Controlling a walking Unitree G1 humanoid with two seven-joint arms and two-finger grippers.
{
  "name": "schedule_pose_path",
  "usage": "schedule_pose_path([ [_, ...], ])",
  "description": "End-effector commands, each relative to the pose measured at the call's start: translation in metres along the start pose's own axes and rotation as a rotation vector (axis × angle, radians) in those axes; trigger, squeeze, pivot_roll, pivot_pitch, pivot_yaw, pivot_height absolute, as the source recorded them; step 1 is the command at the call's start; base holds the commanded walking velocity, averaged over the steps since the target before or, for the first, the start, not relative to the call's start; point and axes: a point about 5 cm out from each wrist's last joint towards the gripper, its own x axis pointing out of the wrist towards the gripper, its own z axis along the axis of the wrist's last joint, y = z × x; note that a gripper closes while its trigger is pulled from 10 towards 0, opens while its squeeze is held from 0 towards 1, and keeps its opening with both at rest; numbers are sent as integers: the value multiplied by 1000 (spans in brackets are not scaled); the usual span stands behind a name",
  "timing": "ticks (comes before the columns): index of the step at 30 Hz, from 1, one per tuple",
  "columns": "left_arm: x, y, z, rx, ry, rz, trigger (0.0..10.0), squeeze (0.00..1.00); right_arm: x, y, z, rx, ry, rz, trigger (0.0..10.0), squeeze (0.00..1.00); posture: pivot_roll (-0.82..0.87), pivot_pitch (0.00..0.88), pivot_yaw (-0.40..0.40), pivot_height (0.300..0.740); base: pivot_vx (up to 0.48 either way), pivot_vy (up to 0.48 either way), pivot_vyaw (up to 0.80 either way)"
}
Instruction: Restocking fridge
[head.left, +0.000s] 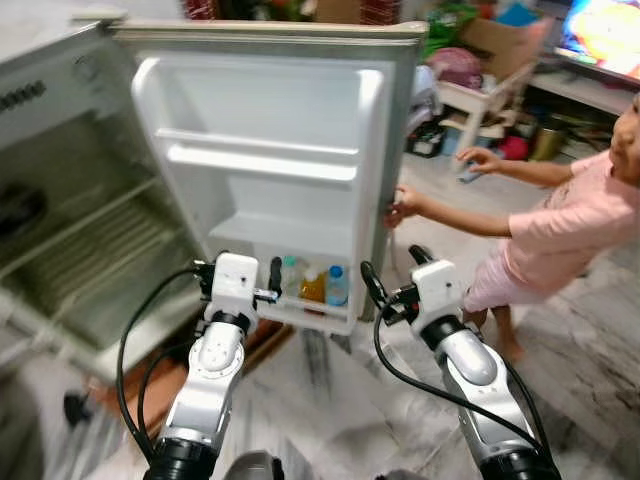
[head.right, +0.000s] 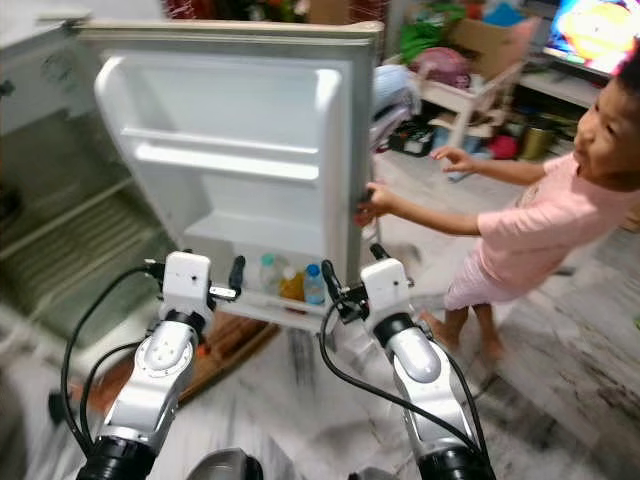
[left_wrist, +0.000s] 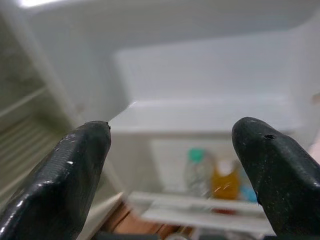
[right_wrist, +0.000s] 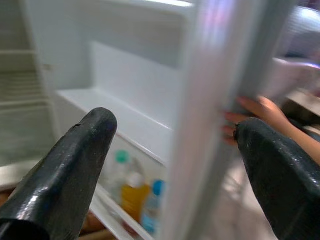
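Observation:
The small white fridge (head.left: 60, 90) stands open on my left, a dark object on its upper wire shelf. Its door (head.left: 270, 130) is swung wide toward me. The door's bottom shelf (head.left: 315, 318) holds three bottles: a clear one with a green cap (head.left: 290, 275), an orange one (head.left: 313, 286) and one with a blue cap (head.left: 337, 285). My left gripper (head.left: 237, 266) is open, raised just before that shelf, with nothing in it. My right gripper (head.left: 393, 264) is open too, near the door's outer edge. The bottles (left_wrist: 220, 177) also lie ahead between the left fingers (left_wrist: 65, 175).
A person in pink (head.left: 570, 220) stands at the right, one hand (head.left: 400, 207) on the door's edge, also seen as the hand (right_wrist: 255, 112). Boxes, a white stool (head.left: 480, 100) and a lit screen (head.left: 605, 35) crowd the back right. A brown board (head.left: 260, 345) lies under the door on the marble floor.

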Motion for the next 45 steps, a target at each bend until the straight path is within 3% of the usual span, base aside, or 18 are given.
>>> schedule_pose_path([
  [1,-1,4,-3,9,15,12,10000,0,3,4,5,-2,-24,27,10000,0,21,85,56,740,0,-270,775],
  [10,-1,4,-4,17,21,12,10000,0,3,5,7,-3,-40,41,10000,0,21,88,56,740,0,-364,753],
  [16,-1,4,-6,19,28,11,10000,0,4,8,7,22,-45,60,10000,0,22,89,55,740,0,-383,79],
  [23,-3,3,-7,20,32,10,10000,0,-1,21,-2,50,20,201,10000,0,20,92,55,740,0,-440,0],
  [27,-3,4,-8,21,35,11,10000,0,-2,20,-7,20,43,188,10000,0,21,96,55,740,0,-428,0],
  [36,-3,4,-10,31,45,11,10000,0,2,17,6,9,-30,179,10000,0,21,97,57,740,0,-200,573],
  [45,-3,6,-10,13,50,14,10000,0,2,17,7,3,-42,180,10000,0,22,96,57,740,397,0,785],
])
